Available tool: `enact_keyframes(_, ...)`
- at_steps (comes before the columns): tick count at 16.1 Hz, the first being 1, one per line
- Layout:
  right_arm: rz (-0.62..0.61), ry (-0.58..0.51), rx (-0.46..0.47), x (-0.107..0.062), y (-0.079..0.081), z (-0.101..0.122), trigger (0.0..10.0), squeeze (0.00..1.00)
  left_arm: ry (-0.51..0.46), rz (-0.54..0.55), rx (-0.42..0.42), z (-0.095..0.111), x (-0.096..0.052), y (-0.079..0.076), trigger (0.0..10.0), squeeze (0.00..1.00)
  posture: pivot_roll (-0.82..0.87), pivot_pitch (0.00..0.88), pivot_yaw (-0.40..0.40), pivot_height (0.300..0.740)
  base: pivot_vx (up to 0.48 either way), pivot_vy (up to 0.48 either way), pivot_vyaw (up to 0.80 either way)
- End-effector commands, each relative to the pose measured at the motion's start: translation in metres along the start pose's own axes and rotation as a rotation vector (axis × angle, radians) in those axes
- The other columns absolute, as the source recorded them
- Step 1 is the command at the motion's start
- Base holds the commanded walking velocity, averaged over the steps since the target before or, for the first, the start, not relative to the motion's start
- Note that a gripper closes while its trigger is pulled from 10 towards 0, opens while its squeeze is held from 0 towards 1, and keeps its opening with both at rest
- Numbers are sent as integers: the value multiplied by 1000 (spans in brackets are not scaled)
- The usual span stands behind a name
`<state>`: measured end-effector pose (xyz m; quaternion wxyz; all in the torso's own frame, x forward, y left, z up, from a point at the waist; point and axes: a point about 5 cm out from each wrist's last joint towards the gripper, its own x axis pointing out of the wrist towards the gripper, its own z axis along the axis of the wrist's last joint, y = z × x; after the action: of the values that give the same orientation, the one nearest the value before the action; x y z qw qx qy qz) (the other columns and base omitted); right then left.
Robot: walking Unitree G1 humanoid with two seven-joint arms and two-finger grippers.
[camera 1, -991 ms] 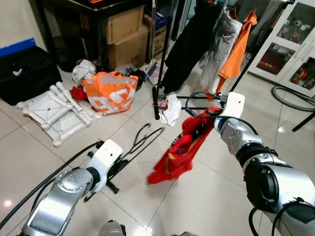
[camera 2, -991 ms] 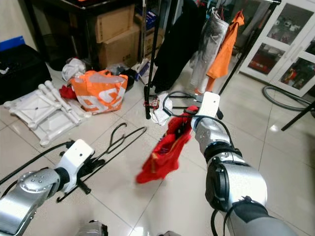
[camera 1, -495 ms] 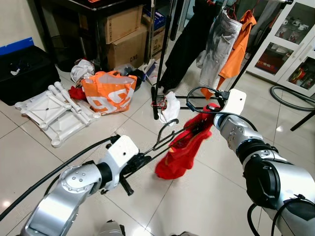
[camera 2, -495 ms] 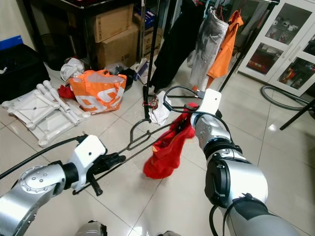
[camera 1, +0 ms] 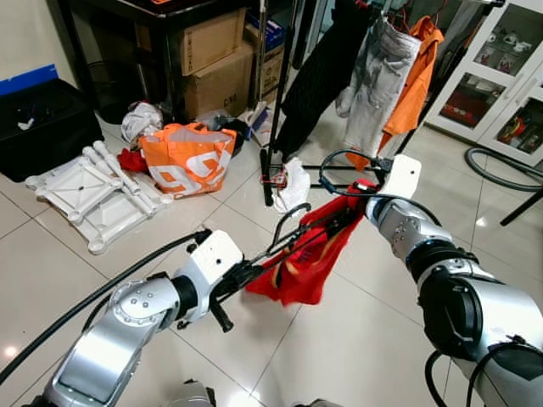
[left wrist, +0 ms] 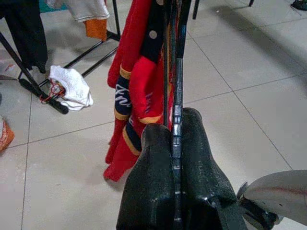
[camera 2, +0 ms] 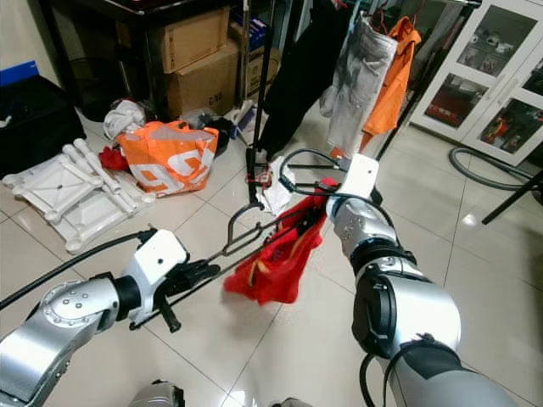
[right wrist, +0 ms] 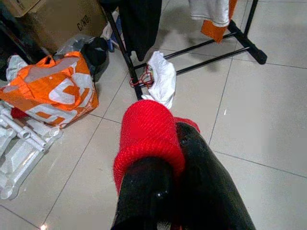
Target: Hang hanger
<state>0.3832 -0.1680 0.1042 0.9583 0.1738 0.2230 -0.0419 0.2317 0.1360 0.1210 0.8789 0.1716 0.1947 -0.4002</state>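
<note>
1. Left tool clamped on black hanger; left wrist view shows both fingers pressed together on the hanger's thin wires.
2. Hanger held off the floor, running from left tool up toward right tool, hook end curled upward near the middle of the scene.
3. Red garment held by the right tool, hanging down between the two arms, above the floor. It has dark and yellow trim, seen in left wrist view.
4. Right tool clamped on the garment's upper end; right wrist view shows red cloth wrapped over one finger, fingers together on it.
5. Clothes rack stands behind, black pole and black base bars on the floor.
6. On the rack: black garment, grey trousers, orange shirt.
7. White cloth lies on the floor at the rack base, just beside the pole foot.
8. Orange-and-white bag on the floor to the left of the rack.
9. White plastic frame lies flat on the floor further left.
10. Cardboard boxes under a dark tabletop at the back.
11. Black case at far left.
12. White glass-door cabinet at far right.
</note>
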Motion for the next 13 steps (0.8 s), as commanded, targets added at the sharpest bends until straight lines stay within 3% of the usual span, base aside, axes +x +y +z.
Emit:
enact_keyframes(1,49,-38,17,0,8,14,0,0,-11,-2,19,1,4,0,10000,0,139,48,-150,740,0,0,0)
enact_keyframes(4,109,-31,-8,0,16,11,0,0,-7,2,18,-5,8,0,10000,0,136,49,-148,740,0,0,0)
enact_keyframes(7,136,-37,-2,0,23,14,0,0,-32,-37,48,3,5,-6,10000,0,128,51,-144,740,0,0,0)
enact_keyframes(13,50,-61,10,0,9,19,0,0,-23,-88,46,2,-1,-18,10000,0,125,56,-136,740,0,0,0)
